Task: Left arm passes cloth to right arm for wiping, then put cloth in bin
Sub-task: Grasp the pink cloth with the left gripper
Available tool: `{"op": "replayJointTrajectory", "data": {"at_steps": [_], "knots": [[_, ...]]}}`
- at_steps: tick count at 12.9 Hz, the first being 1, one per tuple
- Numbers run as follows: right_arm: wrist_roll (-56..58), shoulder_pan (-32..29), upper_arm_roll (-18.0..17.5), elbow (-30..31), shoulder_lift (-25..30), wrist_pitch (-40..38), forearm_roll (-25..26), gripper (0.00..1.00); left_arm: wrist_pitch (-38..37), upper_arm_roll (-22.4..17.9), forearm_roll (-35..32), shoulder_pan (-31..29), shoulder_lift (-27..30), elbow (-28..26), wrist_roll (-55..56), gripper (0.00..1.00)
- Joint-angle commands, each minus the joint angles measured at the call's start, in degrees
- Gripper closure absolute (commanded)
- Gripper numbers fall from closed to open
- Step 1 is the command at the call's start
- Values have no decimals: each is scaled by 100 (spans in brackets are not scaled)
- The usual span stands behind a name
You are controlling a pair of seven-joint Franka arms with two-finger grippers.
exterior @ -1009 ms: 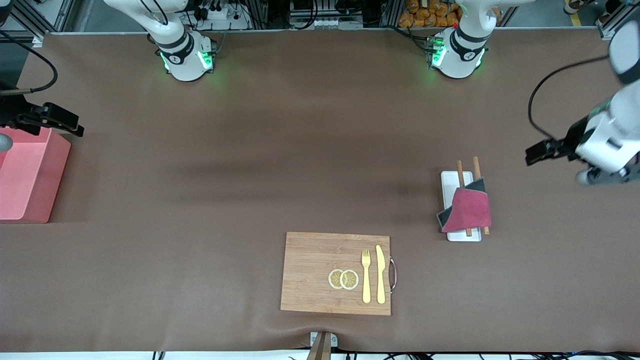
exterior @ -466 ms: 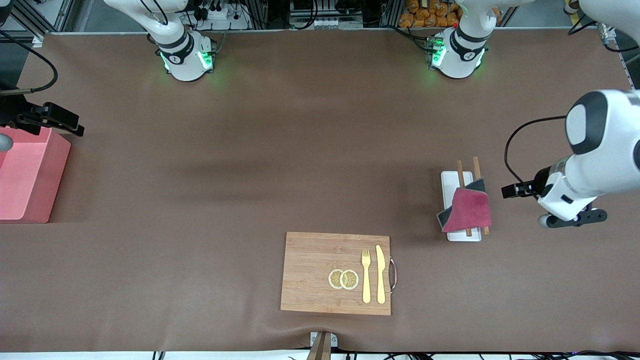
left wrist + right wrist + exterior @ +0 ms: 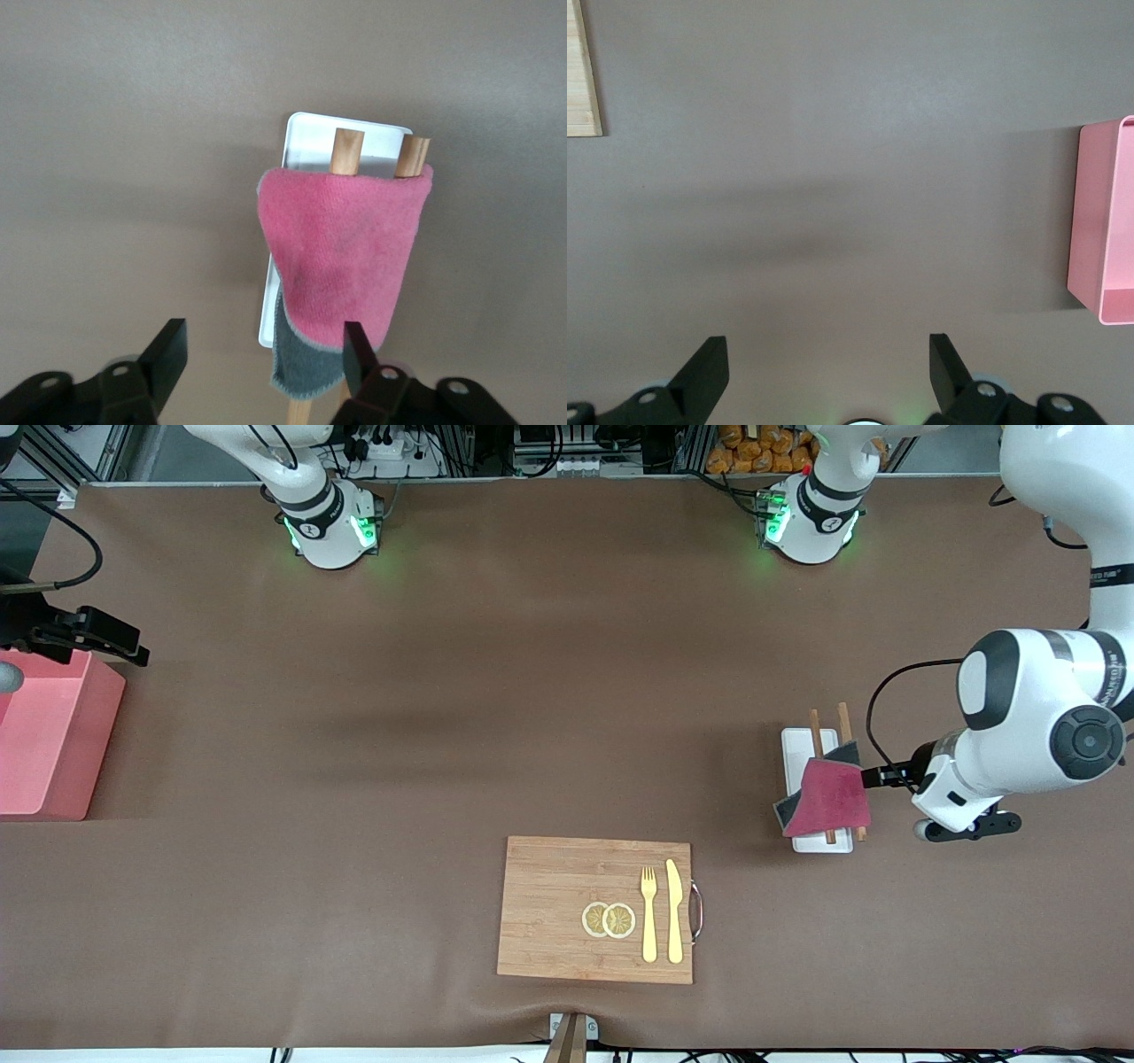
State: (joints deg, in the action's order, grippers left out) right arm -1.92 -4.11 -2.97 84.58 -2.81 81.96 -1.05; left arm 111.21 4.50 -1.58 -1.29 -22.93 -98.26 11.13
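The left wrist view alone showed the left pincer (image 3: pixel 261 354) with fingers apart beside the one cloth (image 3: pixel 830 801), seemingly not touching it, draped over two wooden sticks (image 3: pixel 816 731) on a white tray (image 3: pixel 797 740), while the right pincer (image 3: pixel 828 367) waited, spread, by the one bin (image 3: pixel 44 735).

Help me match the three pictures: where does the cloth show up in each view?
Front view: the cloth drapes over two wooden sticks on the white tray, beside the left gripper.
Left wrist view: cloth in mid-picture.
Right wrist view: not in it.
Shared landmark: the white tray.
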Motion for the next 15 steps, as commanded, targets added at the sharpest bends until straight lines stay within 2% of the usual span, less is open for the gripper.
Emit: {"op": "replayJointTrajectory", "data": {"at_steps": [1, 4, 8, 10, 15], "knots": [[-72, 6, 7, 68, 105, -22, -1, 0, 453, 42, -132, 23, 122, -421, 161, 37], [-72, 15, 7, 68, 96, -14, -1, 0, 761, 42, -123, 58, 87, -614, 188, 33], [-72, 15, 7, 77, 96, -22, -1, 0, 762, 42, -97, 321, 78, -624, 626, 40], [-72, 15, 7, 77, 96, -22, -1, 0, 762, 42, -123, 357, 61, -615, 662, 47], [-72, 24, 7, 77, 78, 13, -1, 0, 745, 33, -141, 339, 60, -632, 636, 47]]}}
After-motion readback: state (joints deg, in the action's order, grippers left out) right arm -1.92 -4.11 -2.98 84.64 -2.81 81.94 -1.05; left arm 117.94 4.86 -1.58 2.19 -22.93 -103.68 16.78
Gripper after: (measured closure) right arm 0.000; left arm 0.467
